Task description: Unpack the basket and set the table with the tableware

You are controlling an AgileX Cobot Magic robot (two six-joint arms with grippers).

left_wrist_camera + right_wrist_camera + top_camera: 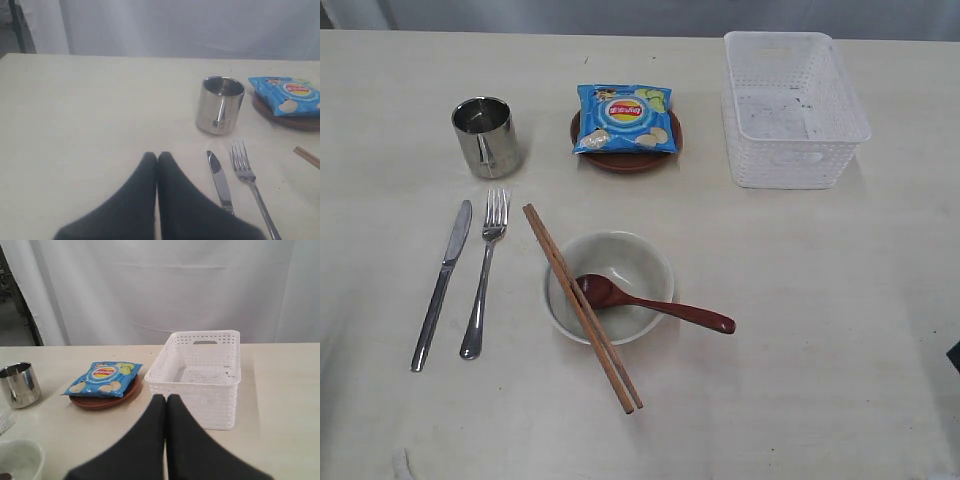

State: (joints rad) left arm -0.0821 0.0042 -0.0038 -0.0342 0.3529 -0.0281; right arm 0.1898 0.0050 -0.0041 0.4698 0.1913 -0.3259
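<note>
- The pale cream table (820, 330) is filling the whole scene, faintly wood-grained, and a white curtain (150, 290) is hanging behind its far edge.
- The left gripper (157, 156) is hovering over bare tabletop near the knife, with its dark fingers pressing together tip to tip and gripping nothing.
- The right gripper (166, 397) is hanging on the near side of the basket, its fingers likewise pressing together with nothing between them.
- One white perforated basket (790, 165) is standing upright at the far right, well apart from the rest.
- One steel cup (485, 137) is standing upright at the far left.
- One knife (442, 285) and one fork (485, 270) are lying side by side on the left, nearer than the cup, not touching.
- One brown plate (625, 160) is sitting at the far centre between cup and basket, carrying one blue chip bag (625, 117).
- One off-white bowl (620, 237) is sitting at the near centre.
- One dark red-brown spoon (650, 303) is resting with its head in the bowl, its handle reaching right over the rim.
- Two wooden chopsticks (582, 307) are lying together diagonally across the bowl's left rim.
</note>
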